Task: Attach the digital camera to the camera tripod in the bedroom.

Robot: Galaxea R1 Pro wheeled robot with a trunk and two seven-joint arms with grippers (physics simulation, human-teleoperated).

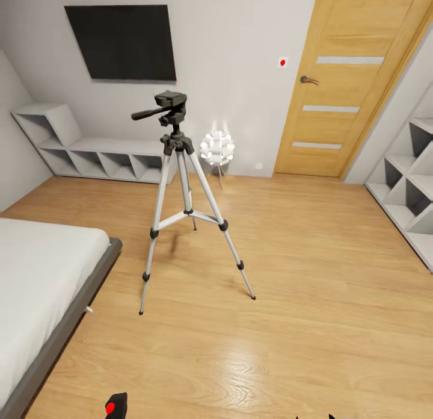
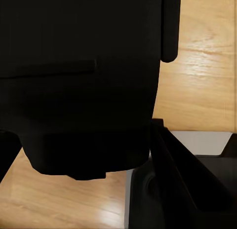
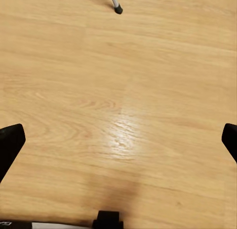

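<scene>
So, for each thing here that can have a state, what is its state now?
camera tripod: standing upright on the floor, legs spread, head bare.
digital camera: held in the left gripper, not yet on the tripod.
right gripper: fingers wide open, holding nothing.
door: closed.
wall screen: dark.
floor lamp: lit.

Bright, even render light, soft glare on the wood floor (image 3: 121,135) (edges slightly bent).

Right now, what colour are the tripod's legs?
Silver-grey with black joints, clearest in the head view: camera tripod.
</scene>
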